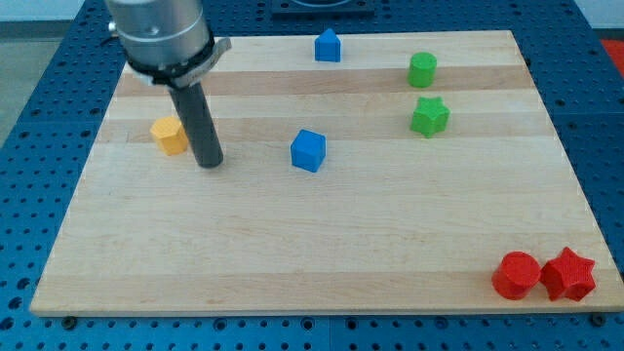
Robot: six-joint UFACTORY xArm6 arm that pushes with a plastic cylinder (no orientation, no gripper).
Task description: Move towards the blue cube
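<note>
Pale smooth wooden board [322, 253]; matt blue cube [308, 150].

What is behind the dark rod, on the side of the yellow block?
The yellow block sits just to the view's left of my tip. The rod covers its right edge, so contact cannot be seen. Only the wooden board shows elsewhere around it.

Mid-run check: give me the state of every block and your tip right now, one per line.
My tip: on the board, just right of the orange block, apart from the blue cube.
Orange block: resting beside the rod.
Blue cube: untouched, mid-board.
Blue house-shaped block: at top edge.
Green cylinder: alone.
Green star: alone.
Red cylinder and red star: side by side.
</note>
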